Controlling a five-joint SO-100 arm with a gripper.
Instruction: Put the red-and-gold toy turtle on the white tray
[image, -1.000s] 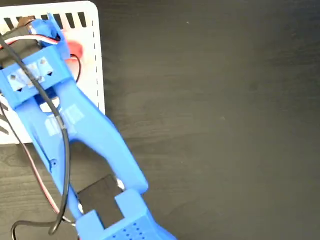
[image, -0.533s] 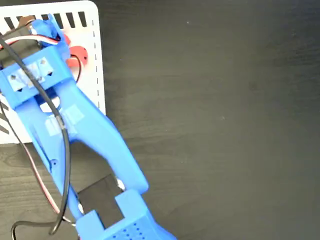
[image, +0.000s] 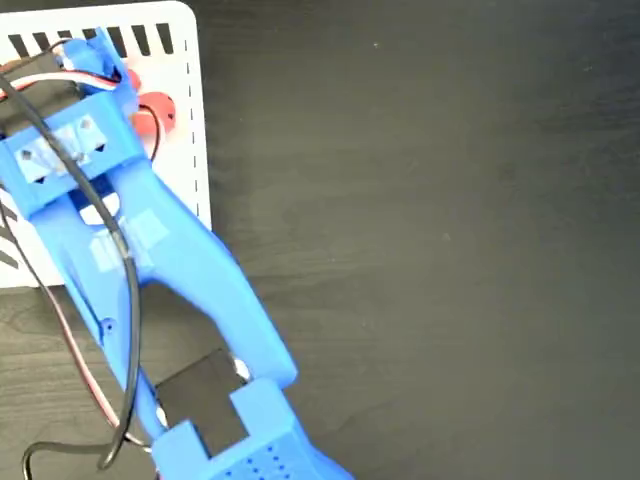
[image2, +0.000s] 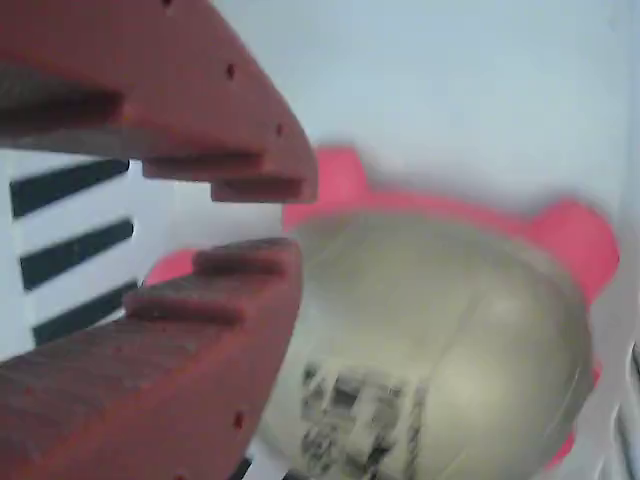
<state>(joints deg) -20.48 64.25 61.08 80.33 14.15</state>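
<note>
The red-and-gold toy turtle (image2: 440, 330) lies on the white tray (image2: 450, 80), its gold shell and black printed mark facing the wrist camera and its coral-red feet poking out around it. My gripper (image2: 290, 218) hovers right at the turtle's left side. The red fingers (image2: 210, 130) stand a narrow gap apart with nothing between them. In the fixed view the blue arm (image: 150, 250) covers most of the tray (image: 190, 60) at the top left. Only a red bit of the turtle (image: 155, 108) peeks out beside the wrist, and the fingers are hidden there.
Black slanted slots (image2: 70, 240) run along the tray's edge close to the fingers. Dark wood-grain table (image: 430, 240) spreads to the right of the tray. Black and red cables (image: 120, 330) trail along the arm toward its base at the bottom left.
The turtle's red part beside the wrist was blurred a second ago. It now sits still, slightly lower and to the right on the tray. The arm has barely moved.
</note>
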